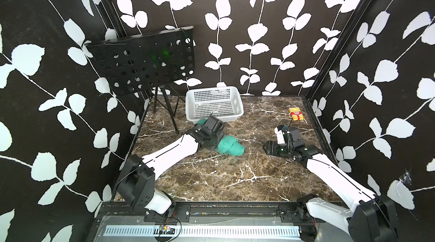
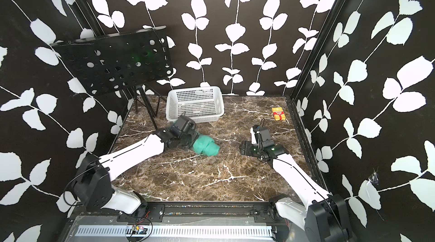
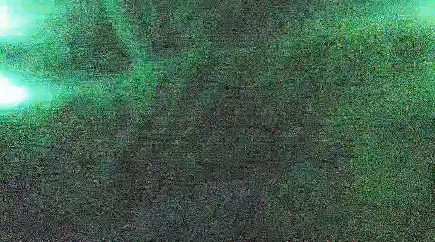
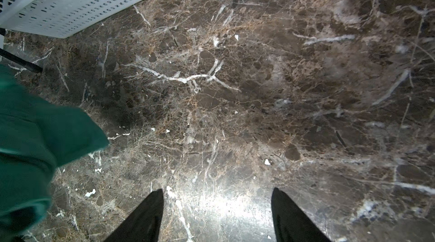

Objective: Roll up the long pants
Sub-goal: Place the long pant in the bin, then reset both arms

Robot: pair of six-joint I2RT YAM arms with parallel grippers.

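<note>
The rolled teal-green cloth long pants (image 1: 230,147) sit mid-frame over the brown marble table (image 1: 211,182). The left wrist view shows only green blur, so I cannot tell the left fingers' state. The right wrist view shows the right fingers (image 4: 146,217) spread and empty. The lettering on the small yellow-red box (image 1: 296,113) is unreadable.

top views: high front, whole table (image 1: 223,182) | L wrist: against pants (image 3: 211,87) | R wrist: low, shares basket (image 4: 70,5)

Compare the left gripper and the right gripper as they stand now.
The left gripper is pressed into the rolled long pants, jaws hidden; the right gripper stands open and empty. The left gripper's camera sees only green cloth; the right gripper's sees mostly marble table. Both sit low over the table.
</note>
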